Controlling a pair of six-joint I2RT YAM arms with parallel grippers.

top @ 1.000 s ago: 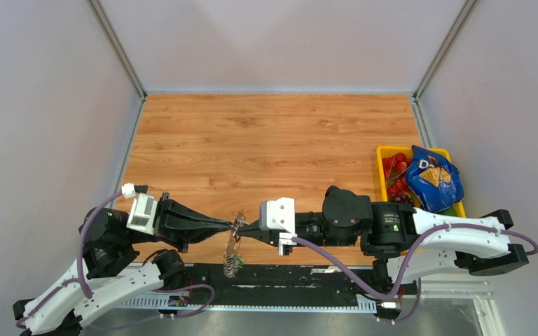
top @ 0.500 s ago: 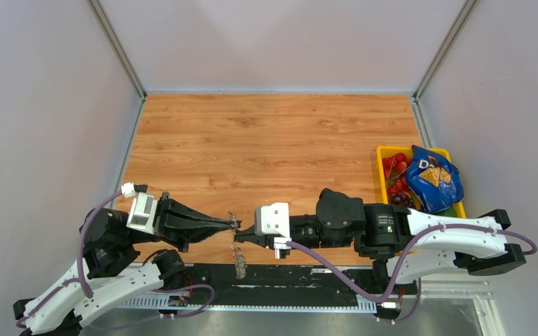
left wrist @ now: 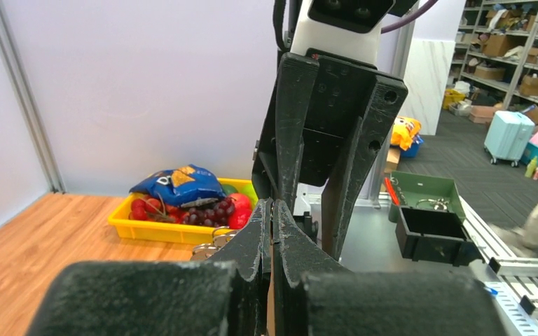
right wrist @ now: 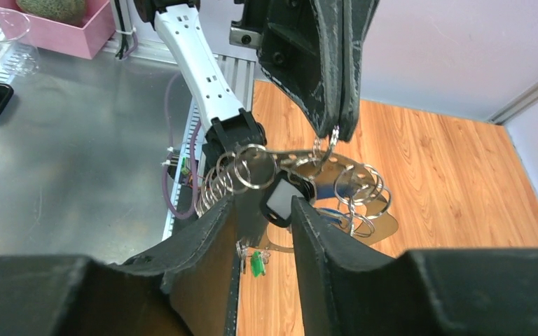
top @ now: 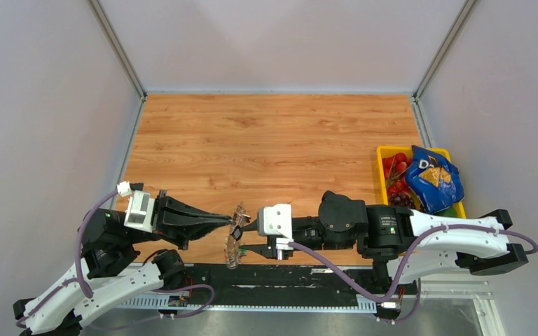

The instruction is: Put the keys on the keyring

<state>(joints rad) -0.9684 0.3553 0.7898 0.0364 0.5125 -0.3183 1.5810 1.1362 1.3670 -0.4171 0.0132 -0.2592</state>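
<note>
The keyring (top: 235, 241), a thin silver loop fringed with small rings, hangs in the air over the table's near edge. My left gripper (top: 230, 220) is shut on its top; the right wrist view shows that pinch (right wrist: 336, 129) on the loop (right wrist: 252, 166). A key with a black tag (right wrist: 282, 201) hangs on the loop, between the spread fingers of my right gripper (right wrist: 263, 203), which is open and faces the left one (top: 246, 238). A blue tag (right wrist: 330, 213) shows behind, and a green tag (right wrist: 256, 264) dangles below. In the left wrist view the shut fingertips (left wrist: 265, 213) hide most of the ring.
A yellow tray (top: 380, 175) with a blue chips bag (top: 431, 178), red fruit and grapes stands at the table's right edge. The black base rail (top: 287, 276) runs along the near edge under the keyring. Grey walls enclose the wooden table (top: 273, 140).
My right gripper was shut at the keyring and has opened and backed slightly right. The keyring has swung and turned. My left gripper stays shut on it, shifted slightly left.
</note>
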